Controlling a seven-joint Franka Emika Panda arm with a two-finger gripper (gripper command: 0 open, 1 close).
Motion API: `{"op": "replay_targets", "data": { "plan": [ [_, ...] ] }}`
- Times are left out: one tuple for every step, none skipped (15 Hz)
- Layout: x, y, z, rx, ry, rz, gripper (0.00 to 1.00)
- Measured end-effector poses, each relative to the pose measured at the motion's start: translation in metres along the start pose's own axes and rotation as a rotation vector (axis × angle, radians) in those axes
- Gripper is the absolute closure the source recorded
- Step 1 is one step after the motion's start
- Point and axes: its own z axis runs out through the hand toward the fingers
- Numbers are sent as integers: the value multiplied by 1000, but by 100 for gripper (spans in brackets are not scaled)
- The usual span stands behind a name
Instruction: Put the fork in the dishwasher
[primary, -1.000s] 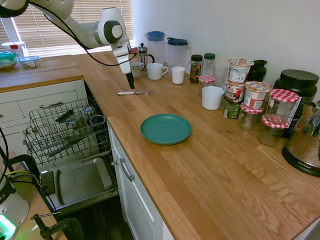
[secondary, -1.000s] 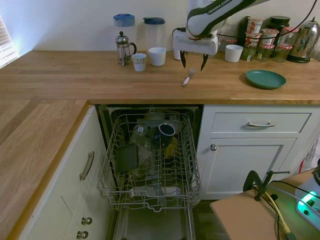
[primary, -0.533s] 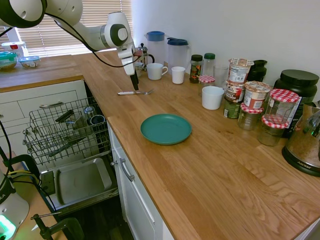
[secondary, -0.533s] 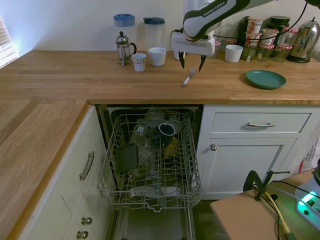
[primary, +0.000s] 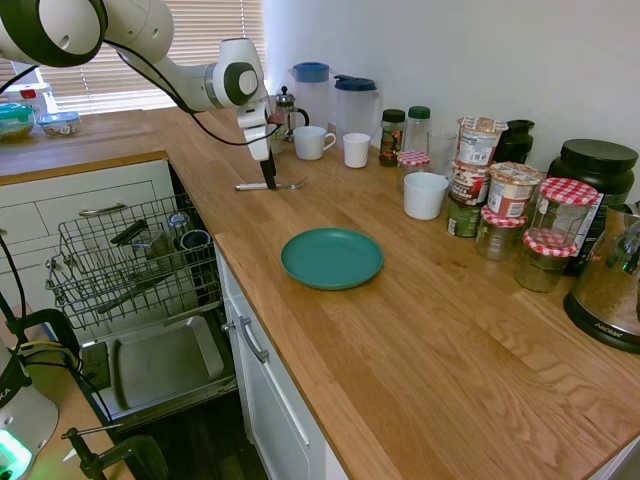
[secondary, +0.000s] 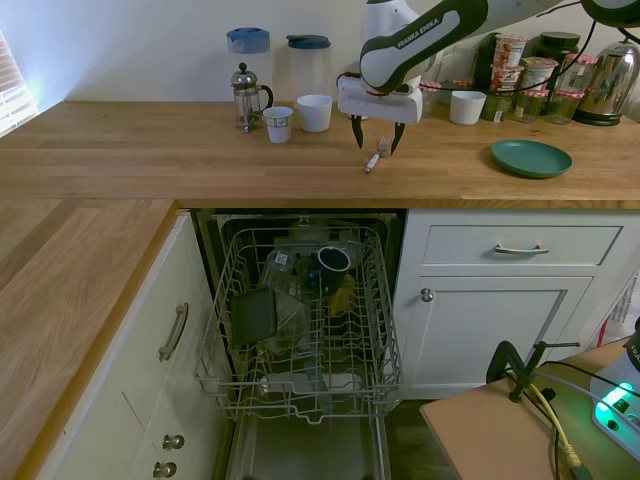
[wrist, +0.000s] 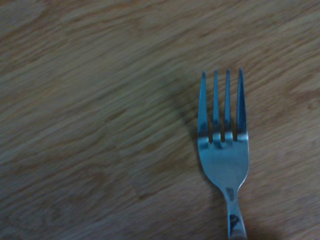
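Straddling the fork (secondary: 375, 157), pincer (secondary: 374, 147) spread, four tines clear only at wrist

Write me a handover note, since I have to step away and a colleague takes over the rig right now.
Gripper: open, fingers pointing down on either side of the fork, holding nothing.
Fork: lying flat on the wooden counter, in front of the white mugs; the wrist view shows its tines from close by.
Dishwasher: door down, wire rack pulled out, already part loaded with dishes.
Done: approach to the fork.
Left: close on the fork, lift it, carry it to the rack and release it there.
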Motion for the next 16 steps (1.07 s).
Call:
{"op": "replay_targets", "data": {
  "plan": [
    [-1,1,3,-5,-2,1,0],
    [-1,1,5,-10,-5,3,0],
    [0,1,7,-13,-6,6,0],
    [1,1,8,-15,-6,9,100],
    [1,1,8,-16,-7,11,100],
    [1,1,9,-17,-7,11,100],
    [1,1,9,-17,-8,11,100],
    [0,1,9,-17,-9,12,100],
    [0,1,9,-17,-9,12,100],
    [0,1,9,-18,-10,12,100],
    [1,1,9,-18,-10,12,100],
    [1,1,9,-18,-11,12,100],
    [1,1,9,-18,-11,12,100],
    [1,1,9,-19,-12,12,100],
    [1,1,9,-19,-13,12,100],
    [1,1,9,-19,-14,11,100]
  ]
}}
